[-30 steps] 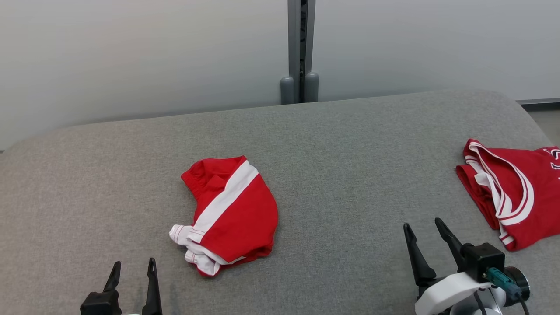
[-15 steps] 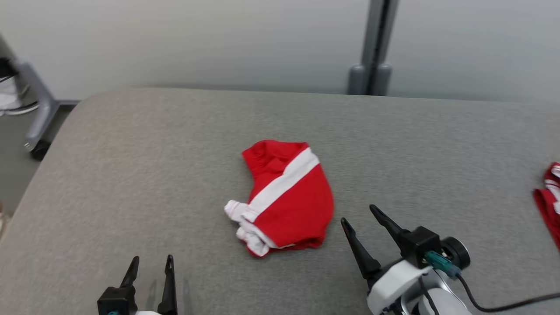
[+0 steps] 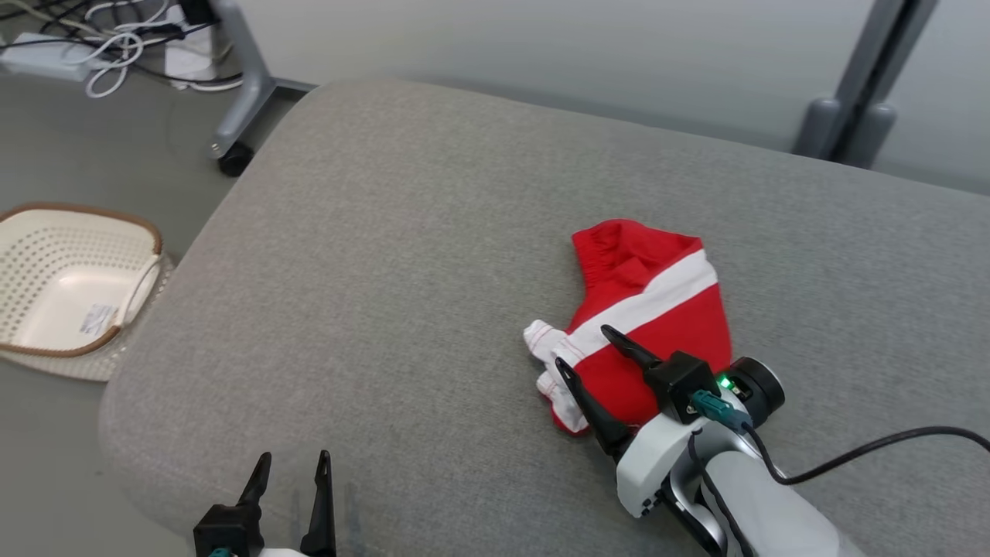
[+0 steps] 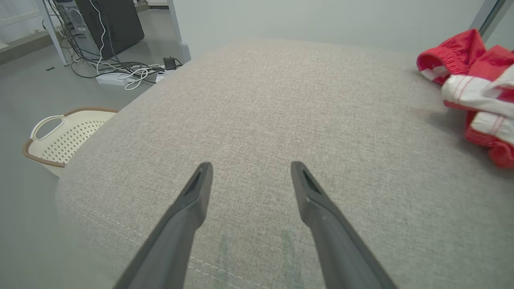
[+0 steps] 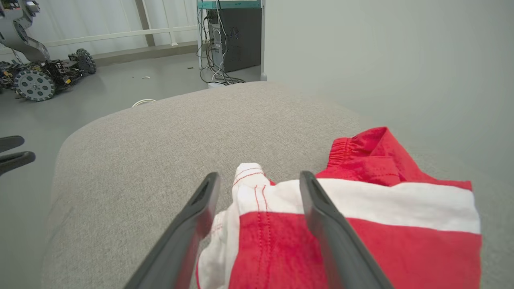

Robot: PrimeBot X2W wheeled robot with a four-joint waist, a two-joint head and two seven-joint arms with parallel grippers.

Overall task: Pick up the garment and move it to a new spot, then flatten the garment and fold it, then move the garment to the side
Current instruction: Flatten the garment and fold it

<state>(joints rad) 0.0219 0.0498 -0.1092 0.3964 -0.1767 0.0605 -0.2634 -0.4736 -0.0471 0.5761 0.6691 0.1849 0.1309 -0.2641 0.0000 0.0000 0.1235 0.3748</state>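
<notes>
Item: garment (image 3: 657, 309), red shorts with a broad white stripe and white cuffs, gathered red waistband uppermost in the frame; lies crumpled right of centre in the head view, on a grey cushioned surface (image 3: 387, 271) with rounded corners. Cuffs bunched at its lower left edge. Right gripper (image 3: 582, 346): enters from the lower right of the head view on a pale forearm with a black cable and a lit green lamp; fingers parted, nothing between them gripped, tips over the lower left part of the garment. In the right wrist view its two dark fingers (image 5: 200, 208) stand either side of the white cuff at bottom centre; whether they touch the cloth cannot be told. Left gripper (image 3: 294, 457): bottom left of the head view, fingers apart and holding nothing, above bare cushion near the surface's front edge, well apart from the garment; in the left wrist view the garment shows at the far right of the frame. Basket (image 3: 77, 209): cream, perforated, brown rim, on the floor at the left edge of the head view, beside the cushion's corner. White and black cables (image 3: 116, 39): floor, upper left of the frame. Grey post (image 3: 858, 108): upper right, behind the cushion, against a pale wall. Wheeled machine (image 5: 36, 80): upper left of the right wrist view, on the floor.
</notes>
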